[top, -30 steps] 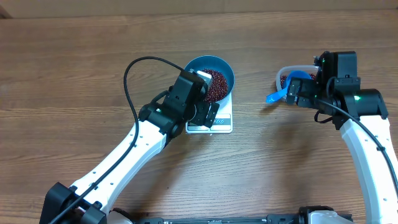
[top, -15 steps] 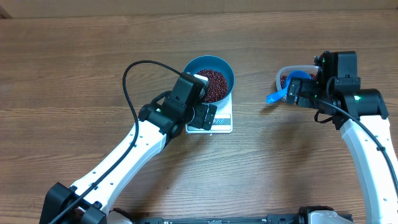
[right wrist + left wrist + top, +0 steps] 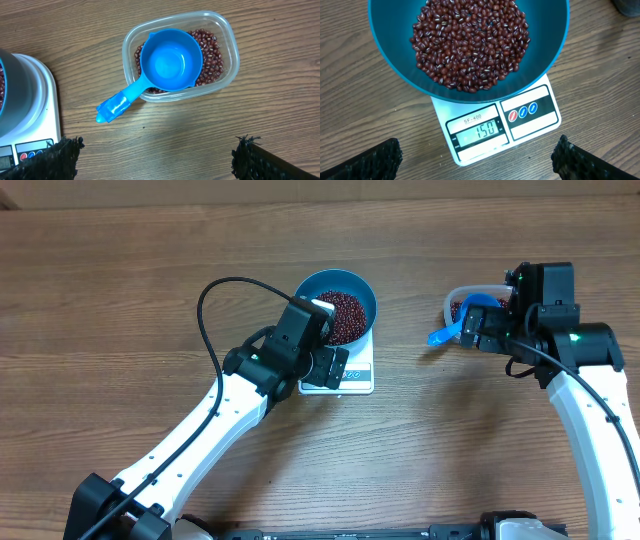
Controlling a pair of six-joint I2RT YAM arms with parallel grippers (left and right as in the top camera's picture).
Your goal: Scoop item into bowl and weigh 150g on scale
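The deep blue bowl [image 3: 390,42] stands on the white scale [image 3: 532,112], and the dark red-brown beans [image 3: 470,45] cover its bottom. The scale's display [image 3: 480,131] reads 150. My left gripper [image 3: 480,162] hangs open over the scale's front edge with nothing between its fingers [image 3: 372,160]. From overhead the bowl [image 3: 365,295], the scale [image 3: 358,378] and the left gripper [image 3: 335,368] sit at the table's middle. My right gripper [image 3: 160,162] is open and empty, just in front of the tub; overhead it [image 3: 480,332] is at the right.
A clear plastic tub [image 3: 227,37] holds more beans [image 3: 212,60]. A small blue scoop [image 3: 170,60] rests in it, its handle [image 3: 117,105] sticking out toward the scale [image 3: 35,95]. Bare wooden table lies all around.
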